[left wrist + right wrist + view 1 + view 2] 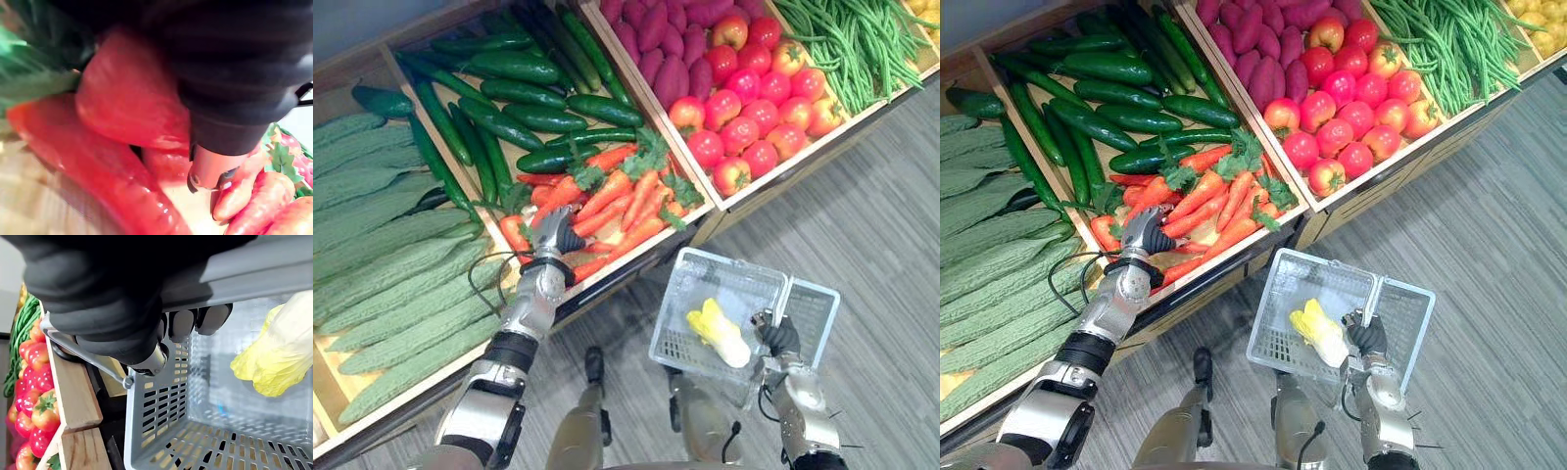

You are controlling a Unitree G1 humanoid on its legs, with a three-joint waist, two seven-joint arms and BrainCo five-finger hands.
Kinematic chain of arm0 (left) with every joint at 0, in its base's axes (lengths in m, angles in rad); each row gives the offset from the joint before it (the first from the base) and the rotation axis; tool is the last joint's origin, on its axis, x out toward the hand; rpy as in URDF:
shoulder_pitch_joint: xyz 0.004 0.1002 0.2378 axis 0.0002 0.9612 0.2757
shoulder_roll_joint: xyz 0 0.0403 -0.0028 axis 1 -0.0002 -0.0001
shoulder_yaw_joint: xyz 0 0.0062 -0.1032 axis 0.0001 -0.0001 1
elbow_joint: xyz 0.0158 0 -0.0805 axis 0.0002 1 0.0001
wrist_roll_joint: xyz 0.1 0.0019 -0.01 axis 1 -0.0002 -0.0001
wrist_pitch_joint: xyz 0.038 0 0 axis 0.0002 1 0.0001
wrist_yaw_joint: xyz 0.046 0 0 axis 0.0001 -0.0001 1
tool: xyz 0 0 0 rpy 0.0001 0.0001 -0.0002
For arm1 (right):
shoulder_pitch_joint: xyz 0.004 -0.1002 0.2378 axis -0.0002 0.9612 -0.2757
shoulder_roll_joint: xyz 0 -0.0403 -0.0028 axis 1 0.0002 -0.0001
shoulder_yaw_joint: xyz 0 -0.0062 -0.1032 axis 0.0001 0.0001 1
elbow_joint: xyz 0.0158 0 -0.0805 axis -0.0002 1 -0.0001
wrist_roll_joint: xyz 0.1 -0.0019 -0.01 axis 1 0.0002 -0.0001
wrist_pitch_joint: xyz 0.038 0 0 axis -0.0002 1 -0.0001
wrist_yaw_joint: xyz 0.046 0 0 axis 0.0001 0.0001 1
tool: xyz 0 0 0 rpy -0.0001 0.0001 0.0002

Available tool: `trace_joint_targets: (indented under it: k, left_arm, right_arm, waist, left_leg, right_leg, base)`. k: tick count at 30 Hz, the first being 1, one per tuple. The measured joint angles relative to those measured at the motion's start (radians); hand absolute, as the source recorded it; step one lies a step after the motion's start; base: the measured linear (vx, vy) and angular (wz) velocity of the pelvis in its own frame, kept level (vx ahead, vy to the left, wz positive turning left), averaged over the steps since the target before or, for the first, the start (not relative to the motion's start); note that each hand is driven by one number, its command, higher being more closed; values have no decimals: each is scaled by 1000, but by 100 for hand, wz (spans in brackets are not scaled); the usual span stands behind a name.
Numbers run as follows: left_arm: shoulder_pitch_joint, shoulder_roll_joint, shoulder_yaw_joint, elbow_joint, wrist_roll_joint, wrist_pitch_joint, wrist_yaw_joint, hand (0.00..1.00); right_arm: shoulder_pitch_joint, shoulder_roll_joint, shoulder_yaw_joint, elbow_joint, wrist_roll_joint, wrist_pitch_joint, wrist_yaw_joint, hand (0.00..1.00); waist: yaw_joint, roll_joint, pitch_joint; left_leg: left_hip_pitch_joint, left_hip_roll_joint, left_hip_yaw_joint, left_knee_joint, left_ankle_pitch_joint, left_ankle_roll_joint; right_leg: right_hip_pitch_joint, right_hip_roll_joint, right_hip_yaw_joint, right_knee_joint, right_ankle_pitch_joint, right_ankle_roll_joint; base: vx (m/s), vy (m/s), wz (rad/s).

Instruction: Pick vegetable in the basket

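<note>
Closest to me, the robot's right hand (781,336) is curling tight round the handle (783,297) of the grey basket (690,284), holding it low. One pale yellow leafy vegetable (717,331) is already lying inside, so part of the job looks done. Further out, the left hand (553,235) is reaching down among the carrots (626,196); whether its fingers are closing on one I cannot tell. A carrot, I judge, is the next pick, with the lift across to the basket remaining. Beyond, cucumbers (519,93) and tomatoes (754,108) are sitting untouched.
</note>
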Motion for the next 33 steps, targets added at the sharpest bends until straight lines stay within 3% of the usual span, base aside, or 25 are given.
trace_joint_targets:
  k: [9,16,18,22,28,33]
  left_arm:
    - [68,-1,33,-65,-23,6,1,100]
    - [221,-21,142,-388,-39,8,69,100]
    - [301,-52,160,-556,-50,-18,115,100]
    - [332,-83,161,-592,-80,-44,138,100]
    - [418,-142,160,-667,-240,-88,140,100]
    - [526,-215,144,-809,-356,-132,132,100]
  right_arm:
    - [15,1,-3,0,1,0,1,100]
    - [40,4,-41,-2,2,0,2,100]
    - [71,11,-46,-2,2,0,2,100]
    - [94,12,-47,-2,-4,2,5,100]
    - [98,18,-47,-2,-9,4,3,100]
    - [110,55,-65,-22,-28,9,-14,100]
  waist:
    - [-13,0,20]
    - [-11,3,18]
    - [-5,11,-1]
    - [-4,33,-50]
    - [-7,35,-88]
    - [13,32,-103]
  left_leg:
    - [40,1,4,-2,-1,0]
    - [86,2,1,-3,-12,-2]
    - [117,1,4,-3,-22,-3]
    - [125,0,11,-3,-21,0]
    - [149,3,38,-8,-28,-4]
    - [198,2,163,-2,-51,5]
  right_leg:
    - [41,1,7,-15,0,0]
    - [107,1,-1,-52,8,-3]
    - [138,2,5,-56,5,-1]
    - [144,2,18,-60,5,0]
    - [157,7,46,-72,8,14]
    - [148,19,149,-67,23,36]
  base:
    - [22,-4,-3]
    - [18,-6,2]
    - [33,1,-5]
    - [3,1,-5]
    - [-44,-3,-16]
    - [-40,21,-65]
